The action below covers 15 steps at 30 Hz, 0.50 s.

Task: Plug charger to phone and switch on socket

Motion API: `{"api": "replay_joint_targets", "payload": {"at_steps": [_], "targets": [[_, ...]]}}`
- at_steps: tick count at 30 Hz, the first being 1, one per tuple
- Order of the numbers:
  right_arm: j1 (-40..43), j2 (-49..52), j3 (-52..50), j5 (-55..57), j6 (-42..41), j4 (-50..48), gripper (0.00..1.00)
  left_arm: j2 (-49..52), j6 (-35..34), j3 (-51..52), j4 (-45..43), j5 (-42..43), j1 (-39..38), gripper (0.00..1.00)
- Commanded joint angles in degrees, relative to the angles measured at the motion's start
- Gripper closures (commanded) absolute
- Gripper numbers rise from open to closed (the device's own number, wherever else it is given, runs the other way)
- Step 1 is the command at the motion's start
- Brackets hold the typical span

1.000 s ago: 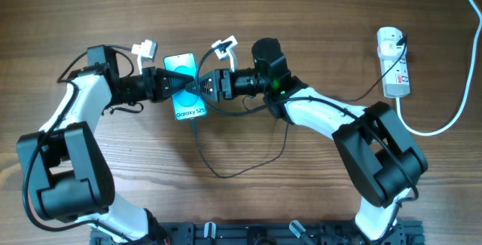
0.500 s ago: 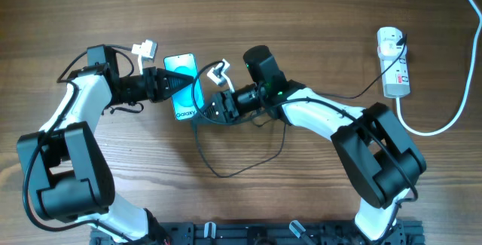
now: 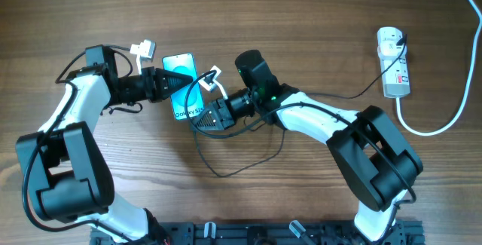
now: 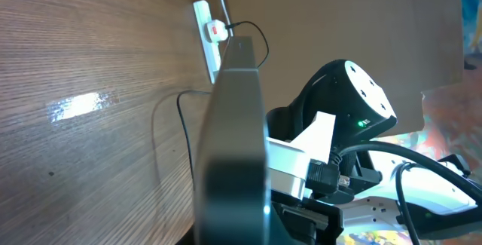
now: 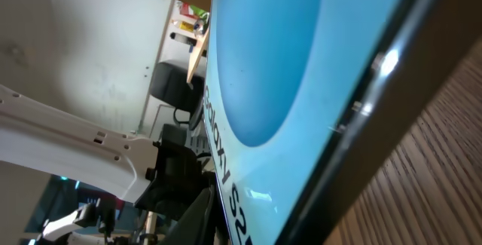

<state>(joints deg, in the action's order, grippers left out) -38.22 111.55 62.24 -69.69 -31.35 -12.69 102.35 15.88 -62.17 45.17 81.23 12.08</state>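
L gripper (image 3: 167, 84) pinches the phone (image 3: 183, 65) by its left long edge, screen up. R gripper (image 3: 208, 115) sits at the phone's lower-right corner, open/closed can't tell. Charger (image 3: 218, 174) cable loops below-right of the phone, then runs to the socket (image 3: 395, 71) far right of it.

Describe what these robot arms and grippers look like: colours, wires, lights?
Both the left arm and right arm have glossy white shells, black joints and black bases. The left gripper and right gripper are black, with thin black cables and a white connector beside each. A green light glows on the right arm's black wrist housing.
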Motion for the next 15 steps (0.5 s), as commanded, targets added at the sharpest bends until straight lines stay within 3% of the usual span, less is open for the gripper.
{"api": "replay_joint_targets", "payload": {"at_steps": [1, 4, 11, 15], "targets": [[-0.83, 0.11, 0.31, -2.19, 1.18, -0.33, 0.86, -1.18, 0.33, 0.31, -0.02, 1.6, -0.09, 0.96], [-0.83, 0.11, 0.31, -2.16, 1.18, -0.68, 0.95, -1.18, 0.33, 0.31, -0.02, 1.6, -0.09, 0.96], [-0.72, 0.11, 0.31, -1.46, -8.44, -11.8, 0.96, -1.18, 0.35, 0.31, 0.0, 1.6, -0.09, 0.96], [0.09, 0.11, 0.31, 0.46, -10.49, -12.17, 0.96, -1.18, 0.35, 0.31, 0.02, 1.6, -0.09, 0.96]]}}
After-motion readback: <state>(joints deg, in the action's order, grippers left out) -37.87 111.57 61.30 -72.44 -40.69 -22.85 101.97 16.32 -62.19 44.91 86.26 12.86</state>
